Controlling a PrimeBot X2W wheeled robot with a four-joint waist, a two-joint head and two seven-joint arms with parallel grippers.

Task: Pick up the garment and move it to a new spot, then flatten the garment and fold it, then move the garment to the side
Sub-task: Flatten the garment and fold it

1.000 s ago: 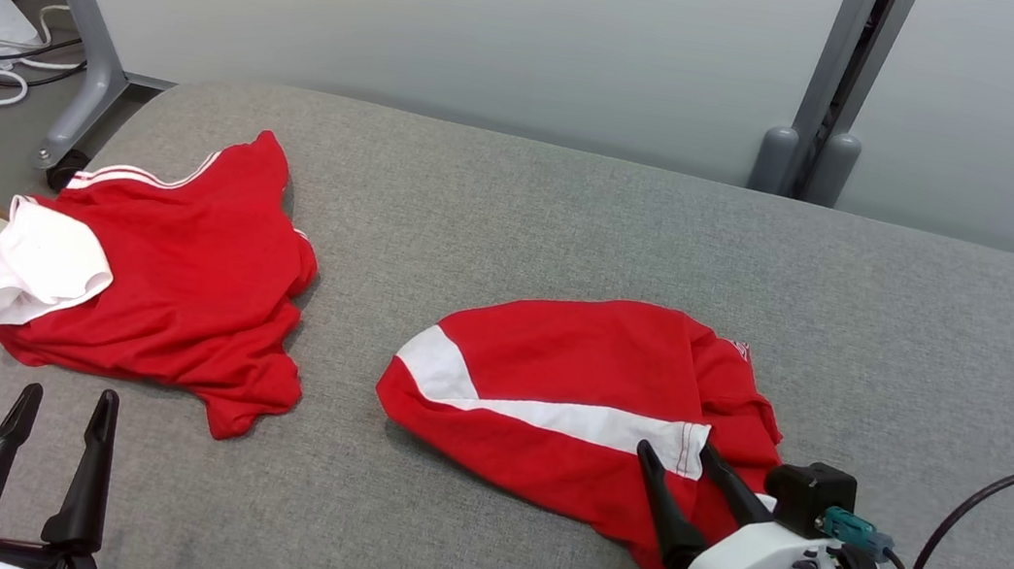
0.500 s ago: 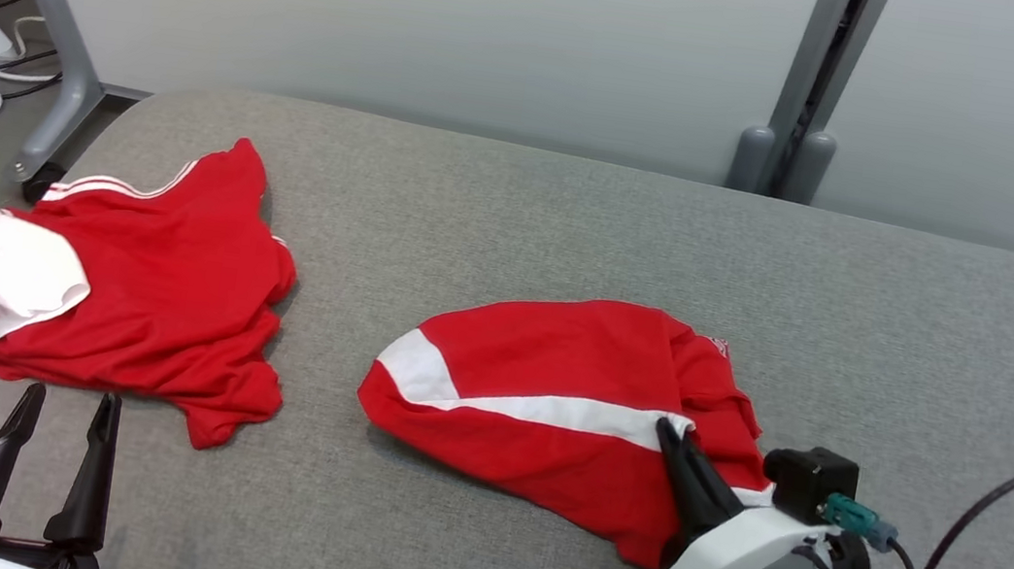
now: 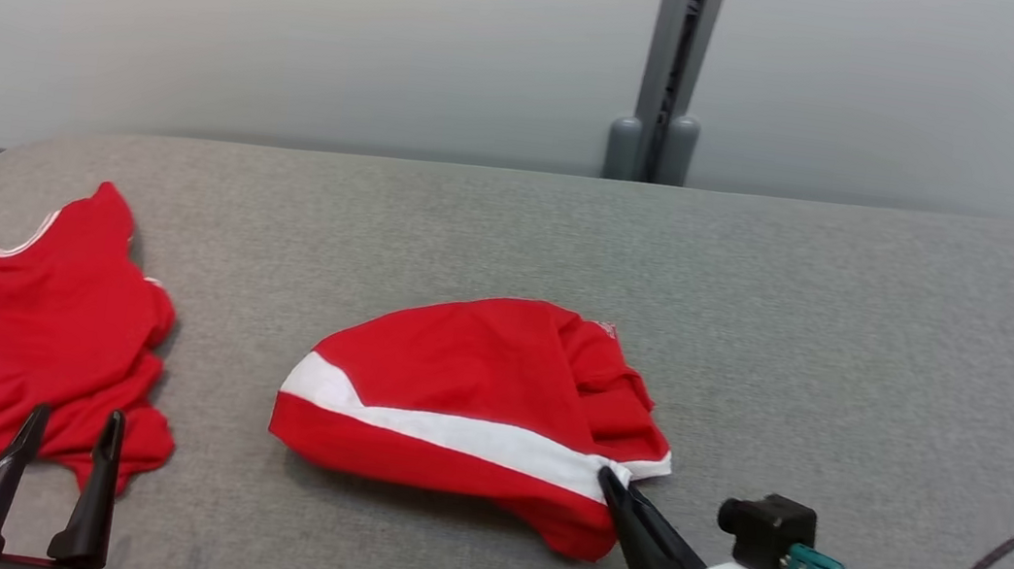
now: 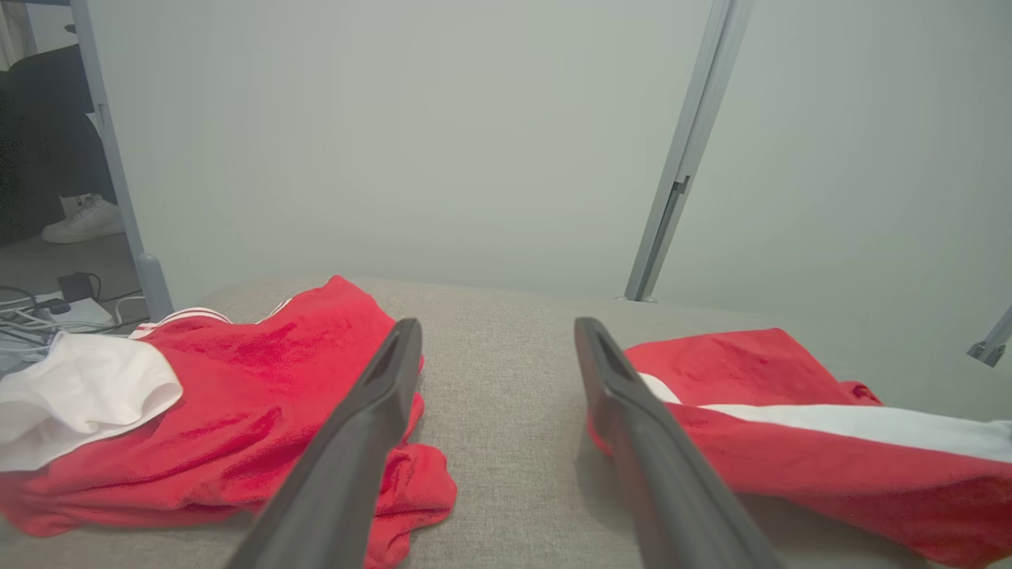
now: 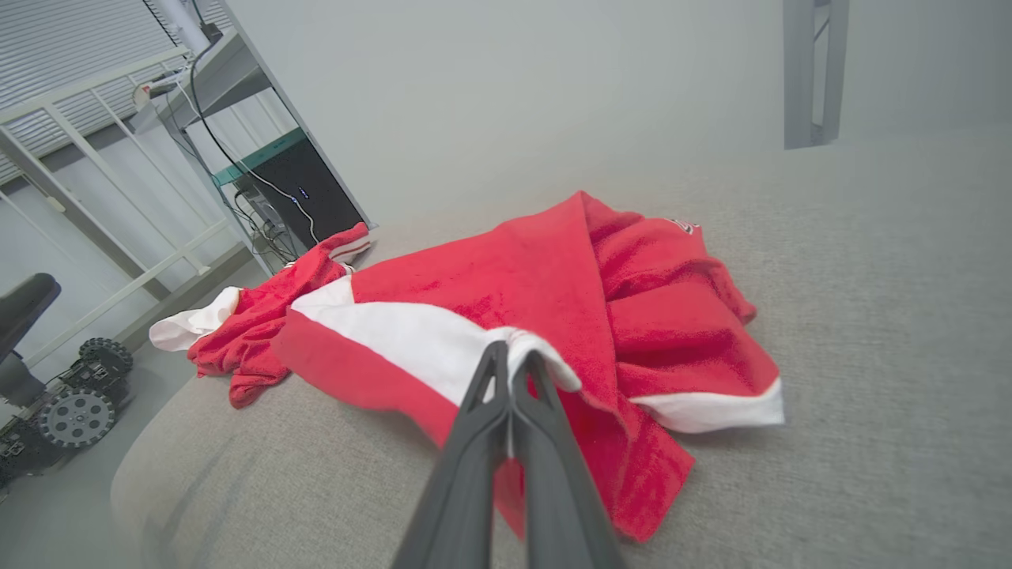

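Observation:
The garment [image 3: 454, 385] is a crumpled red piece with a white stripe, lying mid-table. My right gripper [image 3: 611, 476] is shut on the near right end of that stripe. In the right wrist view the fingertips [image 5: 512, 356] pinch a fold of white cloth, and the garment [image 5: 553, 269] bunches up behind them. My left gripper [image 3: 72, 423] stands open at the lower left, holding nothing, just in front of a second red garment [image 3: 21, 328]. In the left wrist view its fingers [image 4: 498, 332] frame bare table, the second garment [image 4: 237, 387] on their left and the striped garment [image 4: 751, 371] on their right.
The grey padded table [image 3: 851, 349] stretches far right and back to a pale wall with a grey post [image 3: 672, 71]. Cables [image 4: 39, 316] and a person's shoe [image 4: 79, 221] are on the floor beyond the table's left end. A wheeled base [image 5: 71, 403] stands there too.
My right gripper has shut on the garment's white stripe edge and drawn that edge slightly toward me. The head camera has turned right, shifting the whole picture left. The left gripper stays open.

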